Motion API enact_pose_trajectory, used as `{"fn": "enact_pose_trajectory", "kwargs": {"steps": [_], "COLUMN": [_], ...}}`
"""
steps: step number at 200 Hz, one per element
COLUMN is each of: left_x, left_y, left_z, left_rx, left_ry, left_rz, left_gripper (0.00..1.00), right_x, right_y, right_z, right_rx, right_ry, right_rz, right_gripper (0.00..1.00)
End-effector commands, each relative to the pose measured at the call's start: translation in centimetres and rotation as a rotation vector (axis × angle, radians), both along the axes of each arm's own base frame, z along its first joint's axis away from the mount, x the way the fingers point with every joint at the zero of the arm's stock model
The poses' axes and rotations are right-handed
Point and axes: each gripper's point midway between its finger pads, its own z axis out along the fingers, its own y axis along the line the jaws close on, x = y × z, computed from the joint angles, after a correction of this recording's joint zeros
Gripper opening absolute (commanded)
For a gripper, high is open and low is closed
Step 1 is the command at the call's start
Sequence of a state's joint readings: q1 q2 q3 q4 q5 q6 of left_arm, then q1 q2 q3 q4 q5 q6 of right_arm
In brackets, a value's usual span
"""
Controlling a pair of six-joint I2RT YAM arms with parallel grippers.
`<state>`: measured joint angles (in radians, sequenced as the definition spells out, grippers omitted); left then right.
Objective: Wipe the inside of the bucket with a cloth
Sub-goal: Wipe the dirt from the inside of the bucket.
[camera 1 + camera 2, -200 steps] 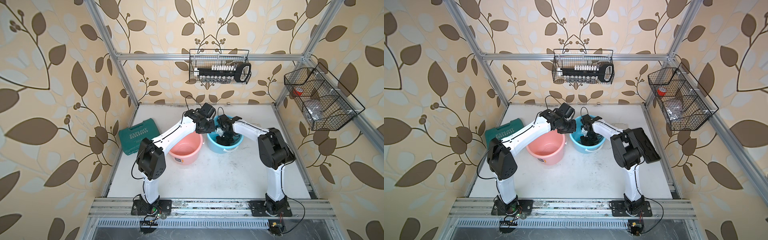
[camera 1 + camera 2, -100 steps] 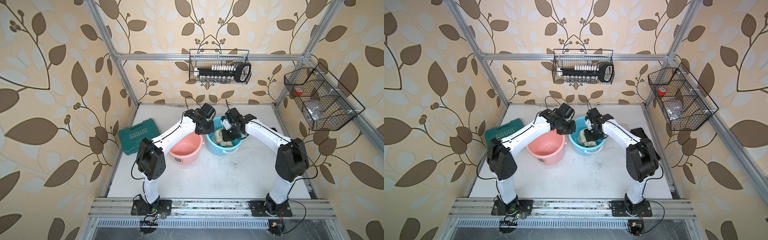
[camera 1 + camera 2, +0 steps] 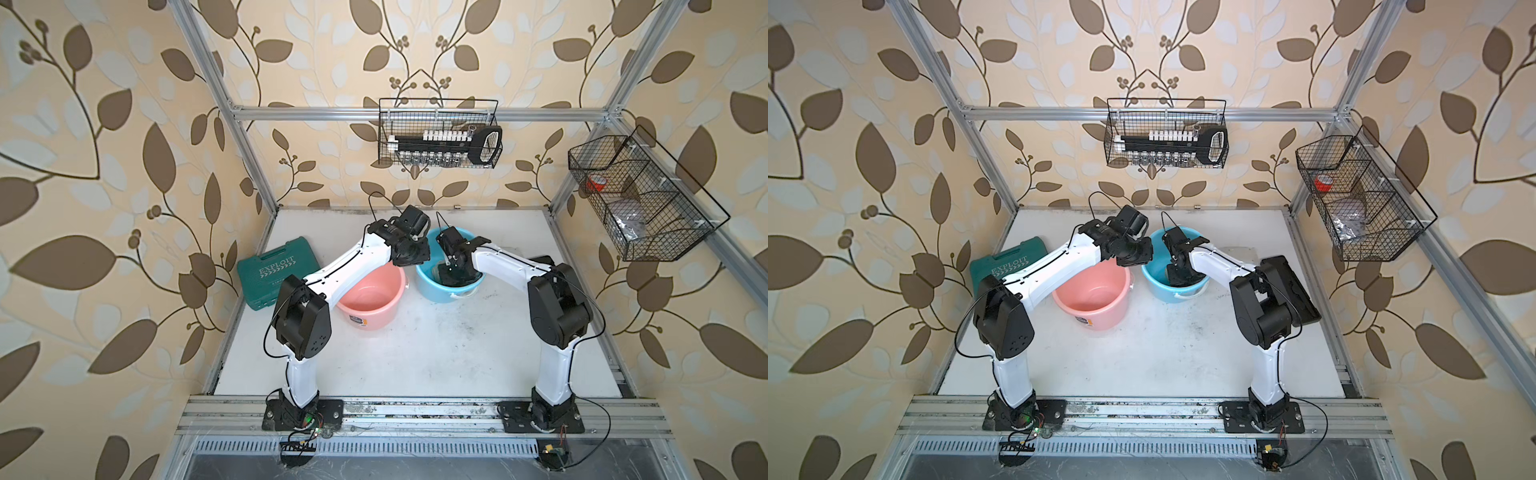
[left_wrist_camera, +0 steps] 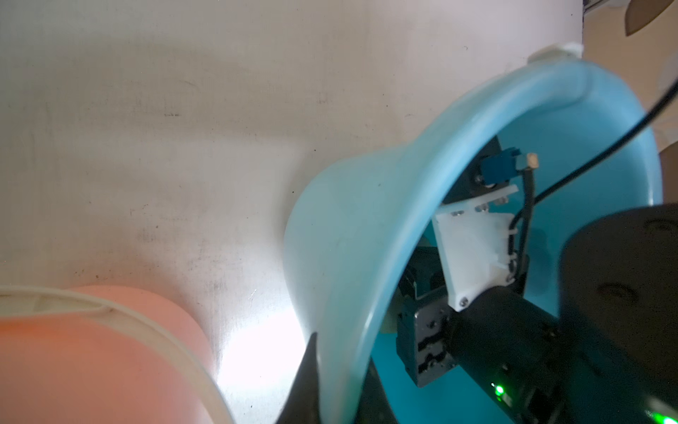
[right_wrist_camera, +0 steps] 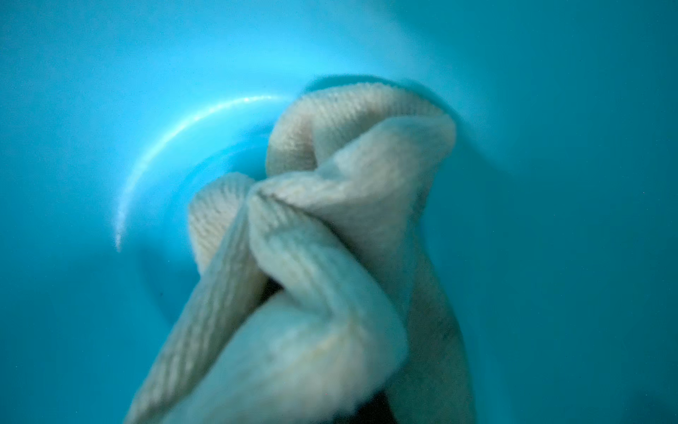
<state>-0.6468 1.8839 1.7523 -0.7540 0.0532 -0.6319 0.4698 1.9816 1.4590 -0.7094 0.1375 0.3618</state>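
1. A green case [image 3: 277, 270] lies by the left wall.
2. The pink bucket [image 3: 386, 311] stands near it.
3. The left gripper [image 4: 337, 392] clamps the rim of the blue bucket [image 3: 434, 293].
4. Inside it, the right gripper [image 3: 452, 271] grips the bunched cloth [image 5: 330, 238], down at the bucket's bottom.

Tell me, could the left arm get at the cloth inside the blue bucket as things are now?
Probably not. The left gripper is shut on the blue bucket at its rim, and the right arm fills the mouth, holding the cloth deep inside.
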Motion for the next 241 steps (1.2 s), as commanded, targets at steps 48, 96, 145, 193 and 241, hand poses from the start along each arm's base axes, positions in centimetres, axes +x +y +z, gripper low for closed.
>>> {"fn": "enact_pose_trajectory", "kwargs": {"steps": [48,96,145,193,241], "left_x": [-5.6,-5.4,-4.3,-3.4,-3.2], "left_y": [-0.9,-0.7,0.4,1.9,2.6], "left_z": [0.2,-0.1,0.8,1.7,2.1], "left_rx": [-0.034,-0.018,0.061,0.144,0.146], "left_ry": [0.17,0.177,0.125,0.087,0.081], "left_rz": [-0.157,-0.146,-0.125,-0.092,-0.072], "left_gripper": [0.0,0.0,0.0,0.0,0.0], "right_x": [3.9,0.7,-4.9,-5.1,-2.9], "right_y": [7.9,12.4,7.5,-0.8,-5.5], "right_z": [0.6,-0.6,-2.8,-1.1,3.8], "right_rx": [0.436,0.561,0.291,-0.18,-0.399], "right_ry": [-0.121,0.037,0.238,0.188,0.026], "right_rz": [-0.098,0.071,0.183,0.152,0.03], "right_gripper": [0.0,0.0,0.0,0.0,0.0]}}
